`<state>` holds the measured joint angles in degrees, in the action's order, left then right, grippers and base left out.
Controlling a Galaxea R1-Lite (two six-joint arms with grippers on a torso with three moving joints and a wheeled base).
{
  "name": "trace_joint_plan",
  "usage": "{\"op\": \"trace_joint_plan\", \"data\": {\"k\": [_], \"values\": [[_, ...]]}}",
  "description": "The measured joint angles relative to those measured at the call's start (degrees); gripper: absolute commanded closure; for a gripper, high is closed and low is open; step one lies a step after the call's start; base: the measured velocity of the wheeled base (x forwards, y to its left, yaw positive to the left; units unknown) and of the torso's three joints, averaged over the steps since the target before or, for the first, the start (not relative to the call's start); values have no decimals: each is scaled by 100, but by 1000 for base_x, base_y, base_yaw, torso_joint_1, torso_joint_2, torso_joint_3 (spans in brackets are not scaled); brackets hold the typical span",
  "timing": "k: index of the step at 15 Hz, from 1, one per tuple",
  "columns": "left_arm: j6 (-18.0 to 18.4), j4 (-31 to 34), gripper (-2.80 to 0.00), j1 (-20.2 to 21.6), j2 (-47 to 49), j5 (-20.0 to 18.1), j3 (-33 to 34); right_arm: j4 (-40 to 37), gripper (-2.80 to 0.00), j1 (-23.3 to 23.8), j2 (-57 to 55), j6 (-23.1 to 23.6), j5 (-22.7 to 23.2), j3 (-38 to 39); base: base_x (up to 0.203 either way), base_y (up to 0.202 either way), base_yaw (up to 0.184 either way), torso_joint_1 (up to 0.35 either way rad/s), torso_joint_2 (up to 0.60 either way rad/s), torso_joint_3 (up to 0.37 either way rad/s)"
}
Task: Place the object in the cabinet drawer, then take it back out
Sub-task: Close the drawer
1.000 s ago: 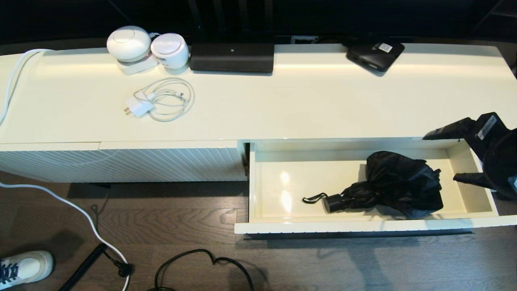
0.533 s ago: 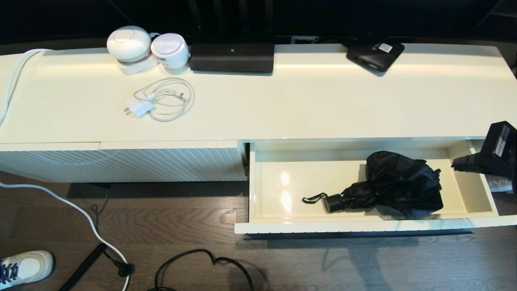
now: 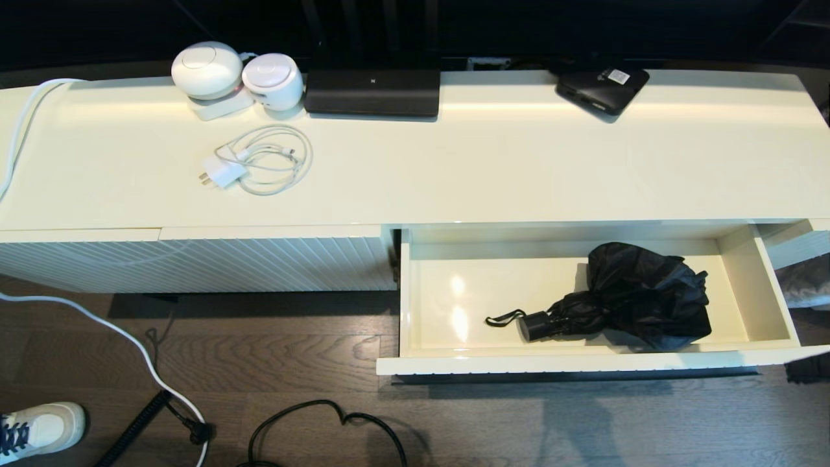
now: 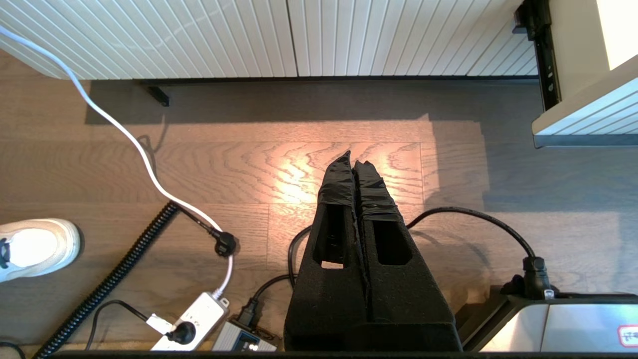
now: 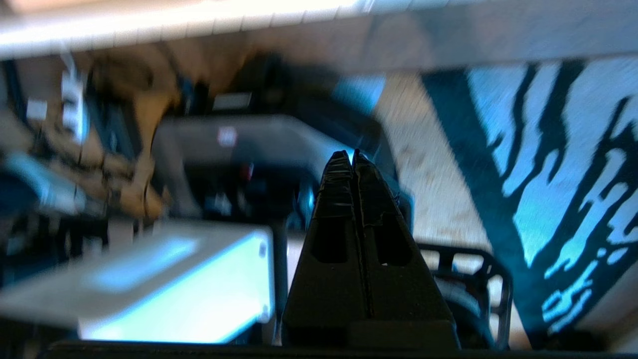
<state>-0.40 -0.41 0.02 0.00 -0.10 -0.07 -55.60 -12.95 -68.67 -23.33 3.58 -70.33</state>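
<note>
The black folding umbrella lies in the right half of the pulled-out cream drawer, its short handle and wrist loop pointing left. Nothing touches it. Only the tip of my right gripper shows in the head view, at the right edge. My right gripper is shut and empty, away from the drawer, over the floor and a patterned rug to the right. My left gripper is shut and empty too, hanging over the wood floor in front of the cabinet, left of the drawer's front corner.
On the cabinet top stand two white round devices, a coiled white charger, a black router and a flat black box. Cables, a power strip and a white shoe lie on the floor.
My right gripper, open beside the drawer's right end a second ago, has drawn off to the right and almost out of the head view. The umbrella has stayed put.
</note>
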Motion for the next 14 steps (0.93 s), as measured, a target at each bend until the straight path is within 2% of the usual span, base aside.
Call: {"op": "trace_joint_plan", "data": {"k": [3,6,9,14], "values": [[0,0,0,0,0,0,0,-888,0,-97,96,756,793,21,0,0,0,0,0,0],[-1,0,0,0,0,0,-6,-1058,0,-143,108,1302,1052,332,0,0,0,0,0,0],[-1,1,0,2,0,2,-4,-947,0,-311,169,1410,1109,730,0,0,0,0,0,0],[-2,0,0,2,0,0,2,-78,0,-333,741,1393,1103,1738,0,0,0,0,0,0]]}}
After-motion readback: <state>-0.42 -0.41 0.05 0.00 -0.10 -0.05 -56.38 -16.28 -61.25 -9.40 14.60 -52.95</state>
